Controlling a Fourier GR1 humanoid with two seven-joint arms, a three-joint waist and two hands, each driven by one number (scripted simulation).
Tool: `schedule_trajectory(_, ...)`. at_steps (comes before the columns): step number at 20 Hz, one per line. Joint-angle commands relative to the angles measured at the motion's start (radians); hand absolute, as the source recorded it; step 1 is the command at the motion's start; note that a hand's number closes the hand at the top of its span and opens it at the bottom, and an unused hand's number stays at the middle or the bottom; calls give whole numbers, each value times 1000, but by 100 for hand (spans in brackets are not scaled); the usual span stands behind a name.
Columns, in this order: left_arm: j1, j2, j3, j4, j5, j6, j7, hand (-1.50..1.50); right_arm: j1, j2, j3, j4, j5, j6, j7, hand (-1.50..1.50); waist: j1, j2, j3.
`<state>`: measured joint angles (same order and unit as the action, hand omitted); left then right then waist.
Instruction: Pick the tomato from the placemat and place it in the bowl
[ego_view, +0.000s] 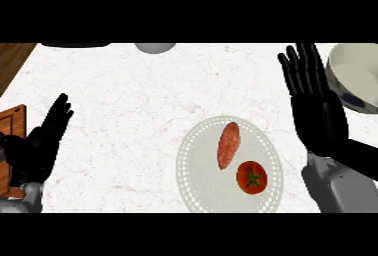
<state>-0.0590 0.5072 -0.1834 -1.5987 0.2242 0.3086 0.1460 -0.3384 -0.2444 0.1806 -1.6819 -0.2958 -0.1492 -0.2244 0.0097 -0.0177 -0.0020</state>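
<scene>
A red tomato (252, 177) with a green stem lies on the lower right part of a round white placemat (199, 165). Beside it on the mat lies an elongated orange sweet potato (228, 145). A white bowl (356, 75) with a dark patch on its wall stands at the right edge, partly cut off. My right hand (316, 107) is open, fingers straight and pointing up, between the mat and the bowl, above and to the right of the tomato. My left hand (38, 145) rests open at the left edge, fingers up, far from the mat.
A wooden board (15, 125) lies at the left edge behind my left hand. A brown wooden surface (13, 57) shows at the top left corner. A dark object (74, 44) and a grey round object (155, 47) sit at the counter's far edge.
</scene>
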Motion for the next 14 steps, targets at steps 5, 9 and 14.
schedule_trajectory(5, -126, 10, 45, -6, -96, 62, -29, 0, 159, -161, 7, 80, -190, 500, -164, 150, -26, 29, 7)
schedule_trajectory(9, -92, -9, 2, -47, -105, 61, -7, 0, 253, -158, -224, 260, -34, 204, -305, -150, -29, 26, 7)
schedule_trajectory(14, -152, -30, -6, 17, -132, 44, -1, 0, 327, -291, -197, 330, 52, 554, -680, -150, -22, 21, 5)
